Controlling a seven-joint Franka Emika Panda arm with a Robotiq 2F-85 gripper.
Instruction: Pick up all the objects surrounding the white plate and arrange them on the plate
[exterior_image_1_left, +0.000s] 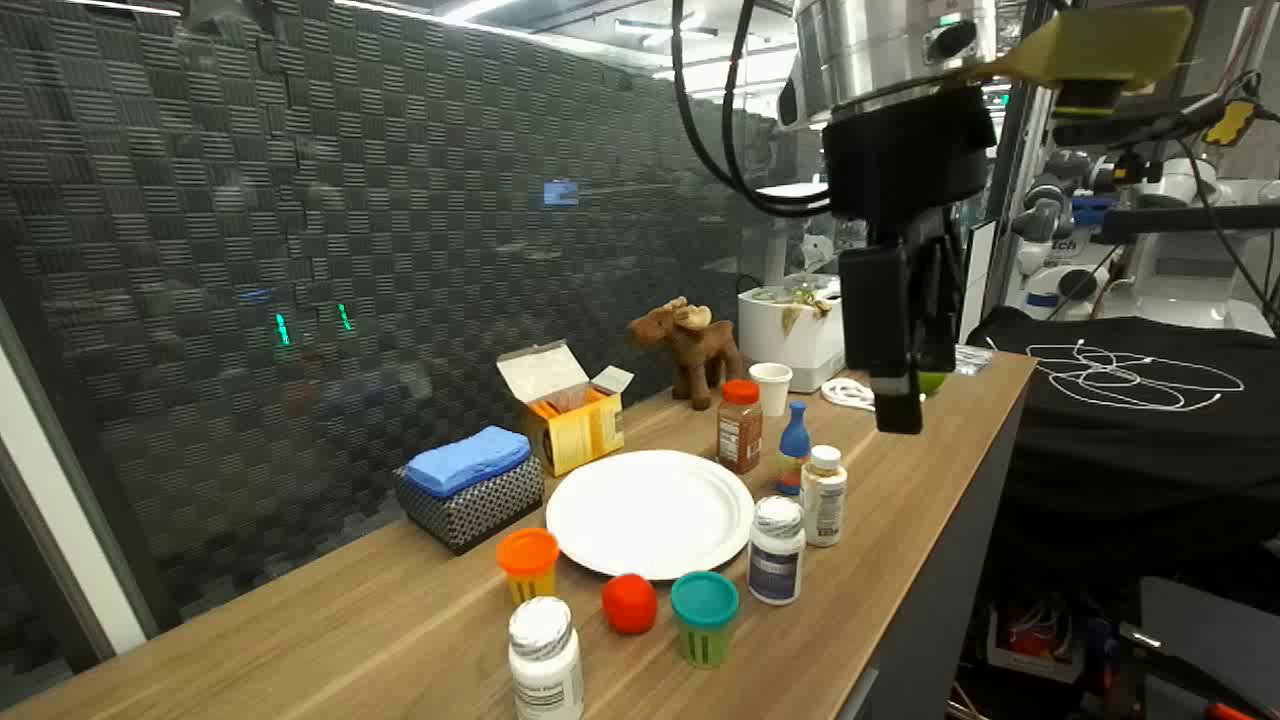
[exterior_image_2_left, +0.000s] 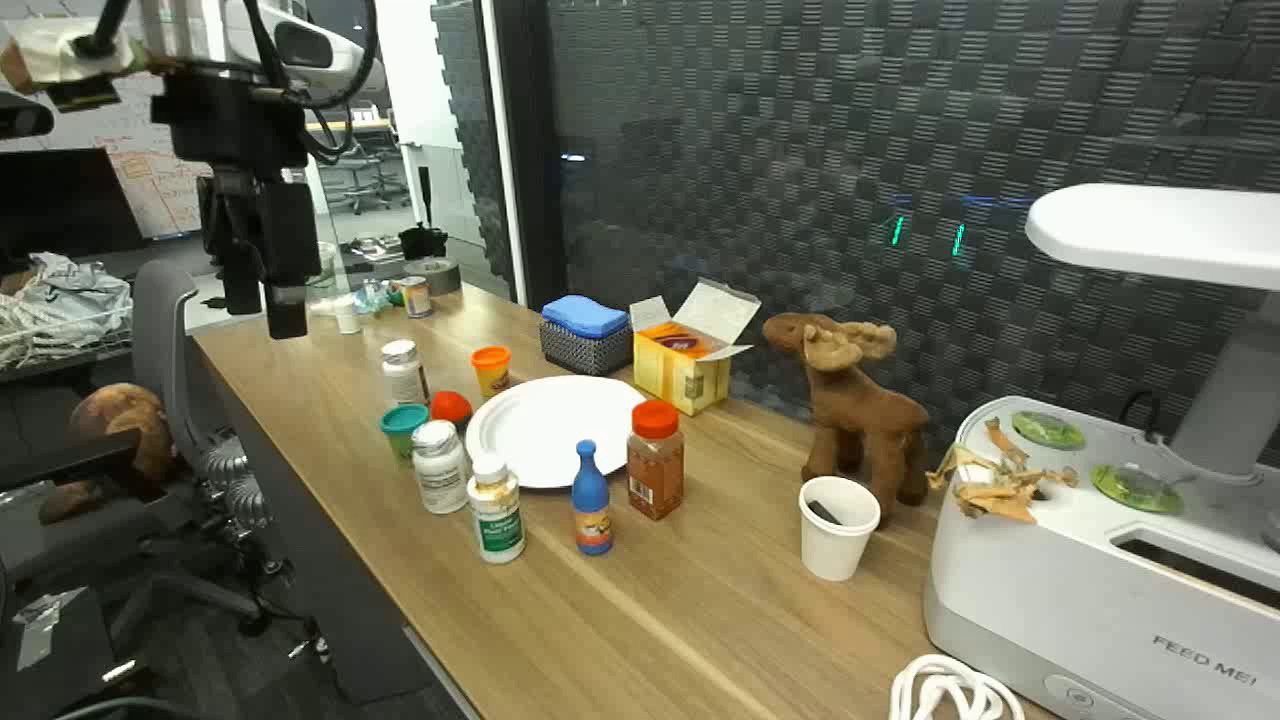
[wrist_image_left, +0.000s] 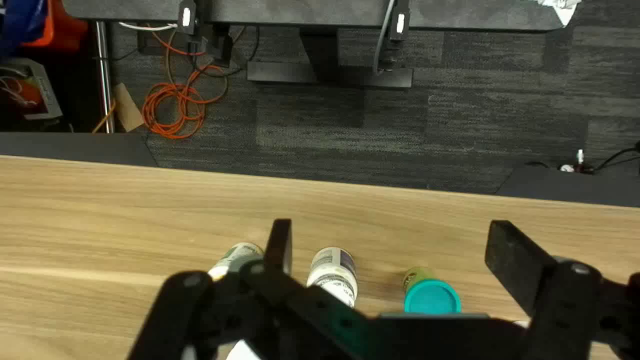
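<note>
Teal-cap jar (exterior_image_1_left: 705, 618) nr wht plate (exterior_image_1_left: 650, 515), both well below gripper (wrist_image_left: 394, 245), jaws apart

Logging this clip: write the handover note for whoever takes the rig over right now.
Black two-fingered gripper: open, holding nothing, raised above the wood-grained tabletop.
Flat round white plate: on the tabletop, none of the items on it.
Around it: red-capped see-through jar with reddish-brown contents, narrow-necked blue bottle, white-capped white bottle with green label, white bottle with dark purple label, short green tub with teal lid, small round red piece, short yellow tub with orange lid; a third white bottle stands farther out.
Done: nothing placed.
Left: all eight onto the plate.
</note>
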